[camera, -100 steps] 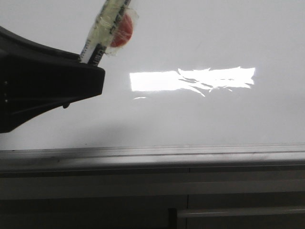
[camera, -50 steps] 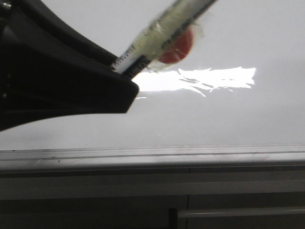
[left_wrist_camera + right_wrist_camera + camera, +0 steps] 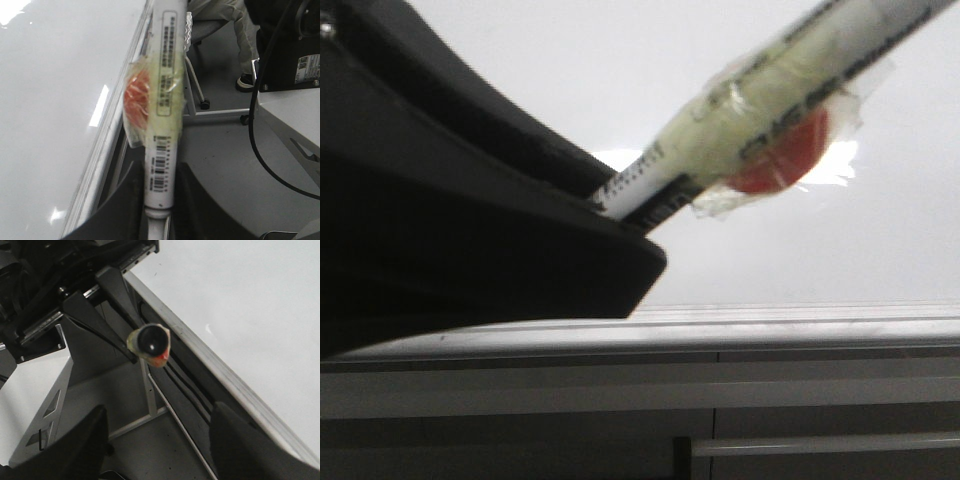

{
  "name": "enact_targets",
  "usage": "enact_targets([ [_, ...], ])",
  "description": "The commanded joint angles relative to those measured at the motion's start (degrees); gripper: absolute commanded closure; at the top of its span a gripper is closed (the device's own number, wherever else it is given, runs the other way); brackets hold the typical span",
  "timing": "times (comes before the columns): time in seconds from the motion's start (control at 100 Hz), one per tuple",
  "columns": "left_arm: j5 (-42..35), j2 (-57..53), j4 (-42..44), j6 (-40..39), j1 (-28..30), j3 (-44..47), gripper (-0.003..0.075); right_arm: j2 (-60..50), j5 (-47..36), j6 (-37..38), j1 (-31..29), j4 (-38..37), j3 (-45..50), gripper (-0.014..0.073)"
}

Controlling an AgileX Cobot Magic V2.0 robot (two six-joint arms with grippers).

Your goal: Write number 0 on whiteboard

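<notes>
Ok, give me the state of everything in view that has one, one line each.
left gripper: shut on the marker.
marker: held slanted, capped, tape and a red-orange piece wrapped round its barrel.
right gripper: open, holding nothing.
whiteboard: no mark visible; only a glare patch behind the marker.

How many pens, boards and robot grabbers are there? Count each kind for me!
Pens: 1, the marker with an orange blob taped on
Boards: 1, the whiteboard
Grabbers: 2, the left gripper holding the marker, and the right gripper, open
Total: 4
</notes>
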Motion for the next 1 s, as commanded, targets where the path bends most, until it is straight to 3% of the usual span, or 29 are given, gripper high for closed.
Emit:
enact_targets([
  [0.0,-1.06,-1.04,-0.96,-0.87,-0.46,-1.92,0.074,4.99,-3.36,-3.67,0.85,3.12,-4.64,0.0235],
  [0.25,-0.11,-1.04,-0.96,-0.87,-0.46,-1.92,0.074,16.39,-0.81,-5.13,1.29,3.62,-11.86,0.0237],
  [0.48,0.51,-1.04,-0.96,-0.87,-0.46,-1.92,0.074,20.86,1.47,-5.13,5.52,3.78,-14.42,0.0266],
  [0.62,1.1,-1.04,-0.96,-0.87,-0.46,-1.92,0.074,21.94,2.25,-5.13,5.56,3.78,-14.42,0.0383],
  [0.76,1.1,-1.04,-0.96,-0.87,-0.46,-1.92,0.0739,21.94,2.25,-5.13,5.56,3.48,-14.42,0.0671],
  [0.99,1.78,-1.04,-0.96,-0.87,-0.46,-1.92,0.0739,21.94,2.48,-5.13,5.56,4.17,-14.42,0.0662],
])
